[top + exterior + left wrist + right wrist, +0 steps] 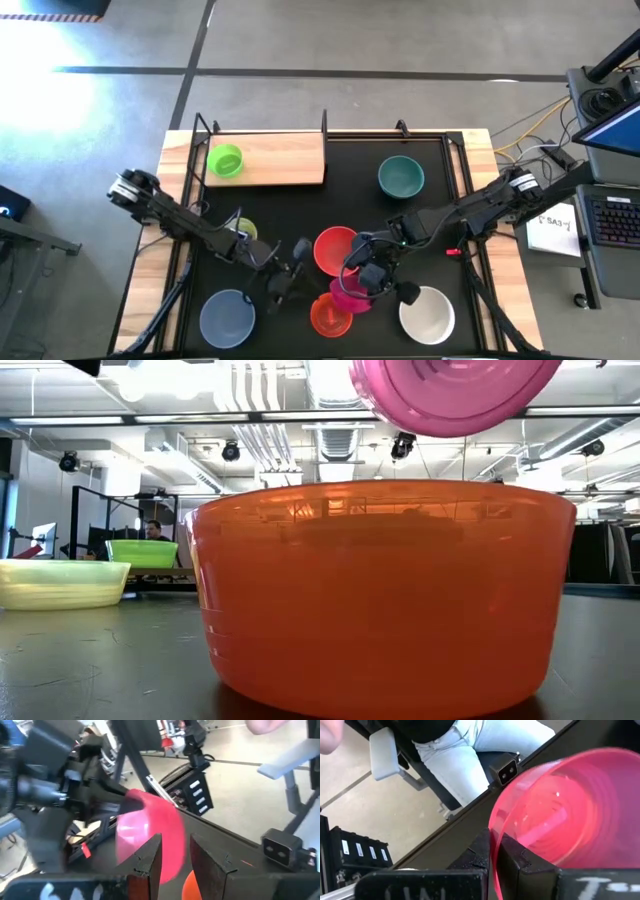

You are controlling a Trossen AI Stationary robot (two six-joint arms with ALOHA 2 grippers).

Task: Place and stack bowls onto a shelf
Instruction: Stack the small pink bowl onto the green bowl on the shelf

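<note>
The right gripper point(492, 852) has its jaws clamped on the rim of the round magenta plastic bowl point(350, 292), lifted above the orange-red bowl point(330, 316) near the mat's front edge. The left gripper point(172, 857) waits beside it, jaws apart, holding nothing. Next comes lowering the magenta bowl onto the orange-red bowl; on the pale wooden shelf point(285, 160) at the back-left corner sits 1 green bowl point(226, 160).

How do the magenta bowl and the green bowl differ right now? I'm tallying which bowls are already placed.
The magenta bowl is held in the air, the right gripper's jaws shut on its rim; the green bowl rests on the shelf, touched by neither gripper. The magenta bowl is tipped over the orange-red bowl; the green bowl sits upright. Both are small, round and plain.
</note>
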